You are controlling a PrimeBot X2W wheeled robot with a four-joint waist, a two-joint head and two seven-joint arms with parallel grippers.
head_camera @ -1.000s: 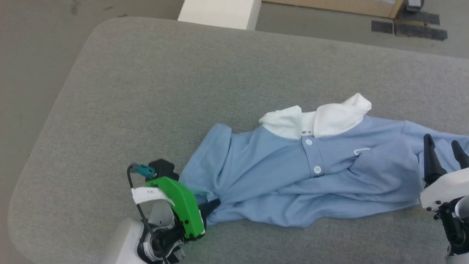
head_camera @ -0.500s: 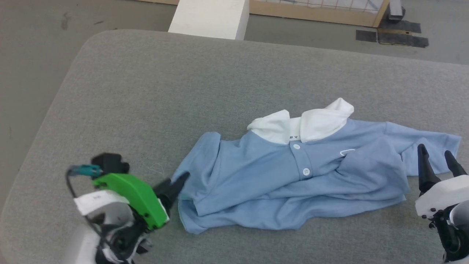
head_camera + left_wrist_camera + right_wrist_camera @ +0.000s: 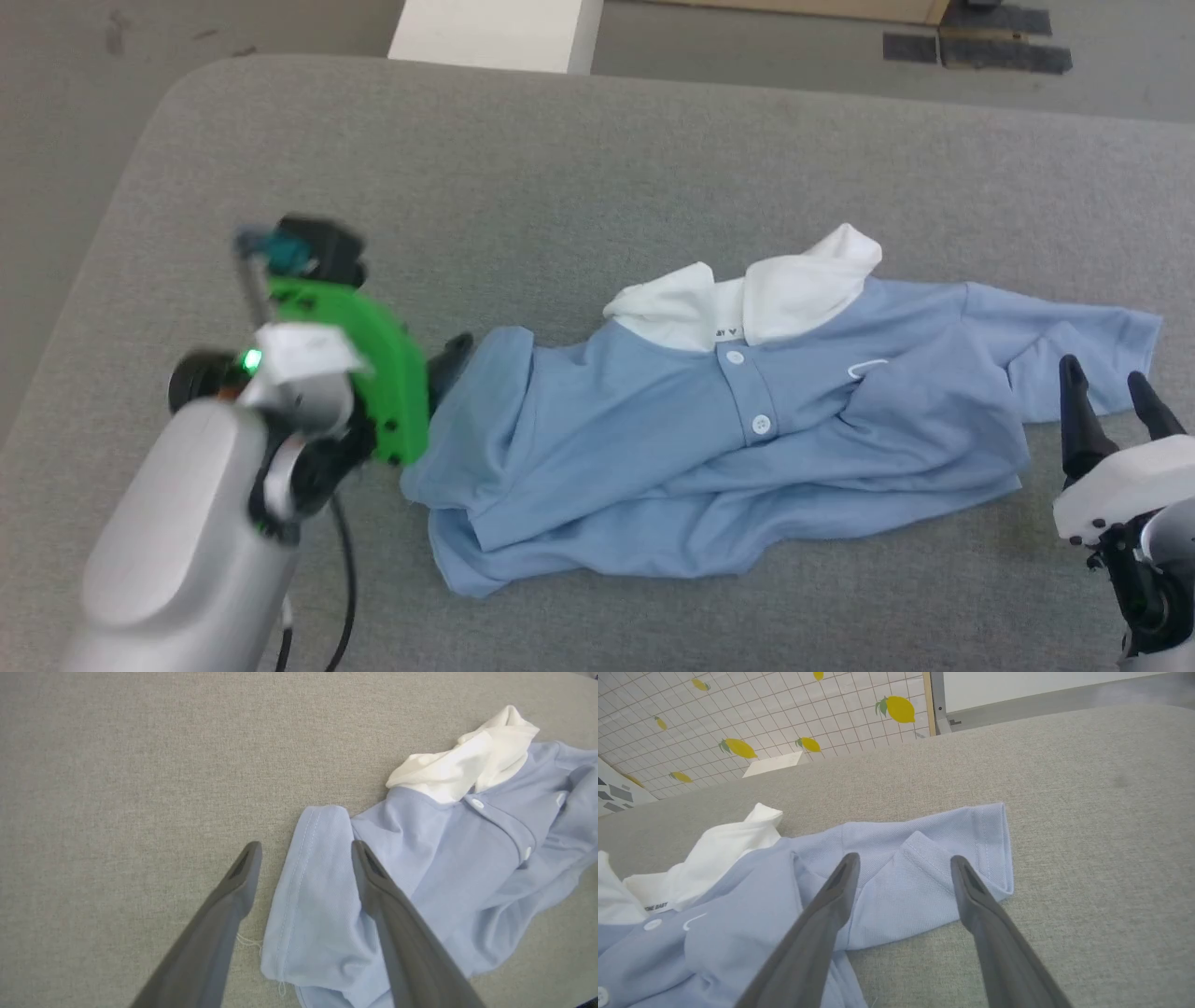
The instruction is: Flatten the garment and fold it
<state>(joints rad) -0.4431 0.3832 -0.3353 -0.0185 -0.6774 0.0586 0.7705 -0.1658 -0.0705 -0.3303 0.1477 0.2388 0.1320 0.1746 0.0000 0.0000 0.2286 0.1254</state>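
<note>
The garment (image 3: 709, 448) lay crumpled, front side up, on the grey padded surface (image 3: 560, 187), spreading from the middle of the head view toward 3 o'clock. Its white collar (image 3: 747, 299) pointed to 12 o'clock, with two white buttons (image 3: 762, 425) running down the placket below it. The lower body was bunched in loose folds toward 6 o'clock, and part of the chest fabric was folded over itself, so only a bit of white script showed.

The left gripper (image 3: 306, 847) sat at the garment's 9 o'clock edge, its two fingers spread apart and holding nothing. In the left wrist view one finger was over bare grey cloth and the other over the left sleeve (image 3: 308, 882), with the stitched hem between them. Whether either tip touched the fabric could not be told. A green housing (image 3: 373, 373) covered that wrist.

The right gripper (image 3: 1102, 373) stood at 4 o'clock in the head view, fingers likewise parted and empty. They pointed at the right sleeve (image 3: 952, 858), which lay fairly flat with one small fold near its cuff.

A white block (image 3: 495, 33) stood beyond the surface at 12 o'clock, and the right wrist view showed a tiled wall with lemon prints (image 3: 738, 718)
</note>
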